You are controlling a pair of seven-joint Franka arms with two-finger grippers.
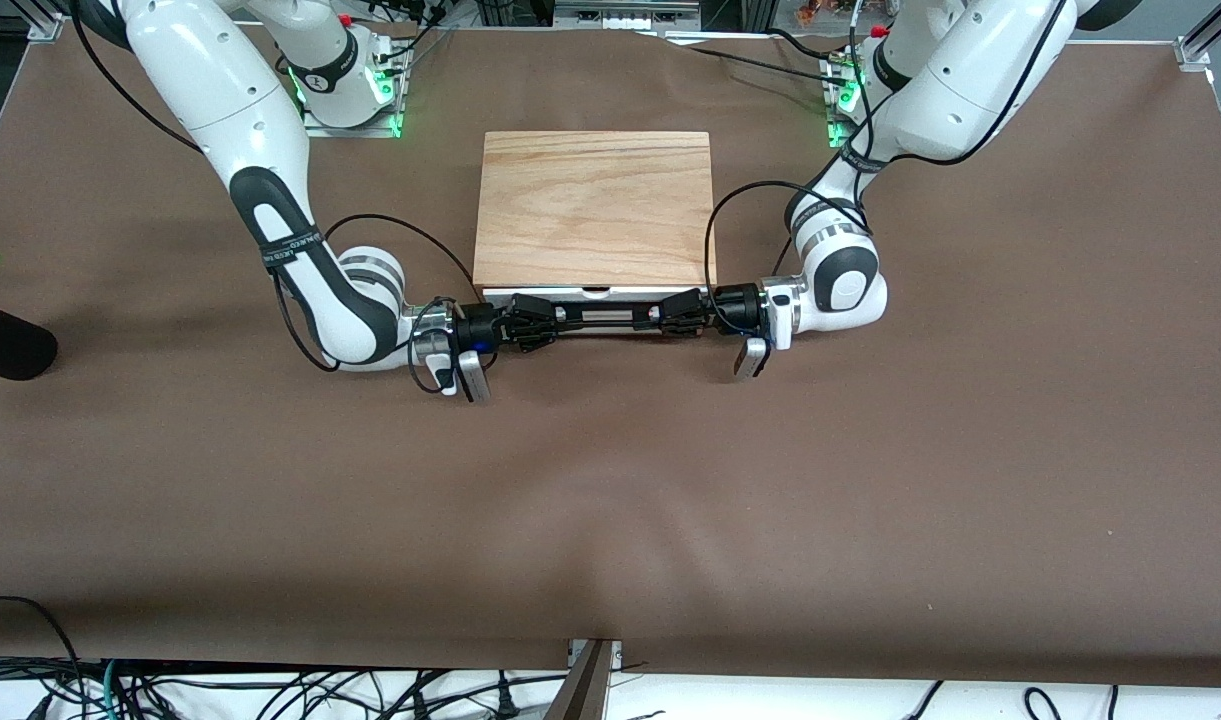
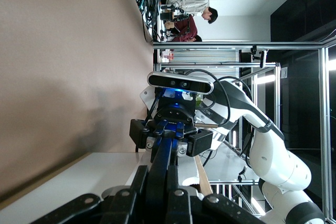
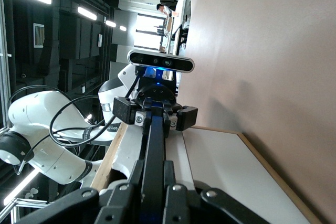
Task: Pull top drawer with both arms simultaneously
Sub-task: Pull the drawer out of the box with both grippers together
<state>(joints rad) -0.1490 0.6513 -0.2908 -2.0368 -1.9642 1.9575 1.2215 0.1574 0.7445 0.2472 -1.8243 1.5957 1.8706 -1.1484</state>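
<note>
The cabinet with its wood-grain top point(image 1: 595, 205) stands mid-table. The top drawer's white front point(image 1: 600, 293) shows as a thin strip under the top's front edge, with its black bar handle point(image 1: 607, 316) just in front. My right gripper point(image 1: 555, 318) is shut on the handle's end toward the right arm. My left gripper point(image 1: 662, 315) is shut on the other end. In the left wrist view the fingers point(image 2: 142, 177) clamp the handle point(image 2: 164, 161) against the white front point(image 2: 79, 182). The right wrist view shows its fingers point(image 3: 137, 174) pressed on the handle point(image 3: 154, 140).
Brown cloth point(image 1: 610, 500) covers the table. A black rounded object point(image 1: 5, 340) lies on the right arm's side. Cables point(image 1: 270, 690) hang along the edge nearest the front camera. Both forearms lie low over the cloth, level with the drawer front.
</note>
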